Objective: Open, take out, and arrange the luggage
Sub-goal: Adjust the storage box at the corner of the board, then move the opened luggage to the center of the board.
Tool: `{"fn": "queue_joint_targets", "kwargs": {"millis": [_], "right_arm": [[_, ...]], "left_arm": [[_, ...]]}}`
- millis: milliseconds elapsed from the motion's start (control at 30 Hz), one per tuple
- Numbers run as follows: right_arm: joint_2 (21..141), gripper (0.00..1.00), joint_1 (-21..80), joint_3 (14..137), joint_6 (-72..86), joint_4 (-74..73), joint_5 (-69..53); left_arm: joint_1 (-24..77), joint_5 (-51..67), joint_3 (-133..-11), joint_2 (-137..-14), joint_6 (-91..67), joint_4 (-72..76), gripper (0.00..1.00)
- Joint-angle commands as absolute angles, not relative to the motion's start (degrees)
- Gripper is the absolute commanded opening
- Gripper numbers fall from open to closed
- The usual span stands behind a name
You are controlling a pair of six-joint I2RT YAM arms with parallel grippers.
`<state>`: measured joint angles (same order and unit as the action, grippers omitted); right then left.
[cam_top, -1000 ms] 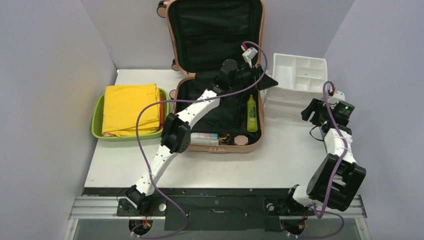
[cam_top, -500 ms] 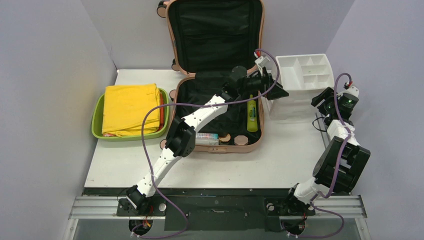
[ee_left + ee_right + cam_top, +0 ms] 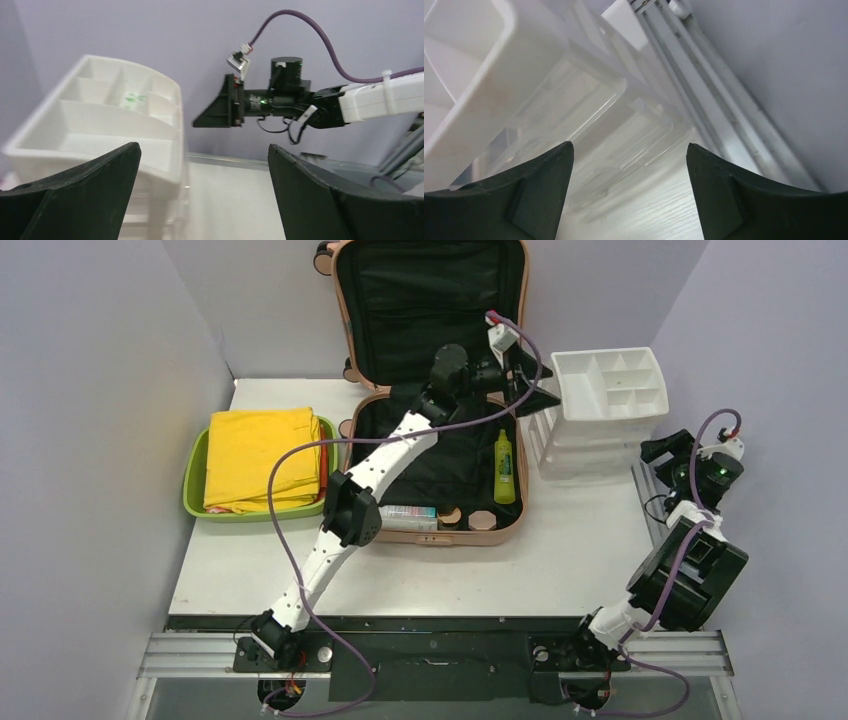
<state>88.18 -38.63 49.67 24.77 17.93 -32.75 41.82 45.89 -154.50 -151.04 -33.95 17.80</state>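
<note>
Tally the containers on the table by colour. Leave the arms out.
Salmon-pink: 1, the luggage, lying open.
Lime-green: 1, the tub, filled with yellow cloth.
White: 1, the drawer organizer.
Total: 3

top external: high behind arm bases (image 3: 275,635) at bottom edge, looks down over whole table (image 3: 560,560) | left wrist: near-level, out between left fingers (image 3: 75,200), white organizer (image 3: 100,120) left of frame, right arm (image 3: 370,97) centre-right | right wrist: close-up between right fingers (image 3: 514,200), white organizer upper left | shared: white organizer, all three views
</note>
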Motion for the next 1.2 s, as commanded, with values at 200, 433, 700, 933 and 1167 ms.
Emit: {"fn": "queue_joint_targets", "kwargs": {"millis": [200,433,700,933,1167], "right_arm": [[83.52,0.77,-33.25,42.49,46.28,32.94,-33.81],[82.62,0.77,-29.48,42.99,46.33,31.36,-30.18],[83.53,0.76,-26.61,40.81,47.38,33.11,-27.27],[82.62,0.76,-26.68,39.57,45.98,32.51,-27.58],[79.97,0.76,-27.88,38.35,41.79,29.61,-28.79]], "left_arm": [[38.55,53.57,-151.53,-145.3,29.99,6.97,0.96],[38.95,49.26,-141.55,-143.15,86.34,3.18,0.96],[41.48,50.53,-146.74,-148.25,98.57,5.85,0.96],[41.97,48.28,-136.8,-146.64,96.21,19.2,0.96],[42.92,39.68,-151.81,-142.03,54.7,-12.32,0.96]]}}
